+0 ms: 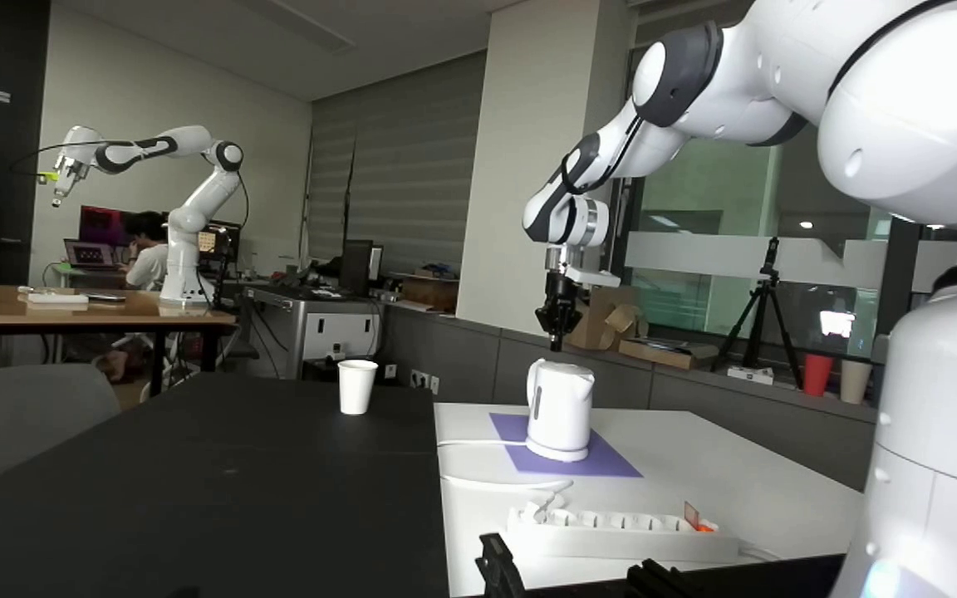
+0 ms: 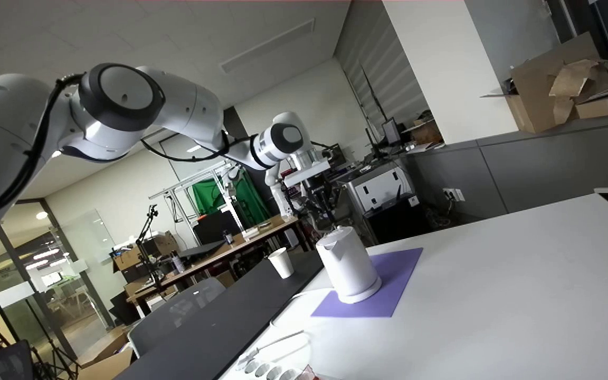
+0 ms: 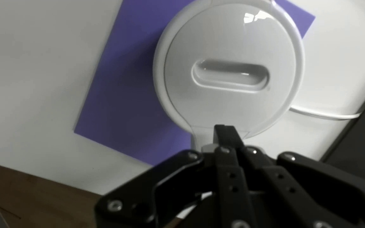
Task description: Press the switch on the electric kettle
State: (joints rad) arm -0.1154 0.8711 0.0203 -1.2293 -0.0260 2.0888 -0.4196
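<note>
The white electric kettle [image 1: 561, 411] stands upright with its lid shut; it also shows in an exterior view [image 2: 347, 266]. In the wrist view its round lid [image 3: 227, 104] fills the upper middle. My gripper [image 1: 557, 342] points down just above the handle side of the kettle's top; it shows there too in an exterior view [image 2: 331, 219]. In the wrist view the fingertips [image 3: 225, 129] are together, with nothing between them, over the kettle's rim at the handle. They look slightly apart from the kettle, but contact is hard to judge. The switch is mostly hidden behind the fingers.
The kettle stands on a purple sheet [image 1: 611, 463] on a white table [image 1: 711, 453]. A white cord [image 1: 478, 443] runs from it toward the black table [image 1: 196, 498], which bears a paper cup [image 1: 356, 388]. A white power strip [image 1: 624, 540] lies nearer the robot base.
</note>
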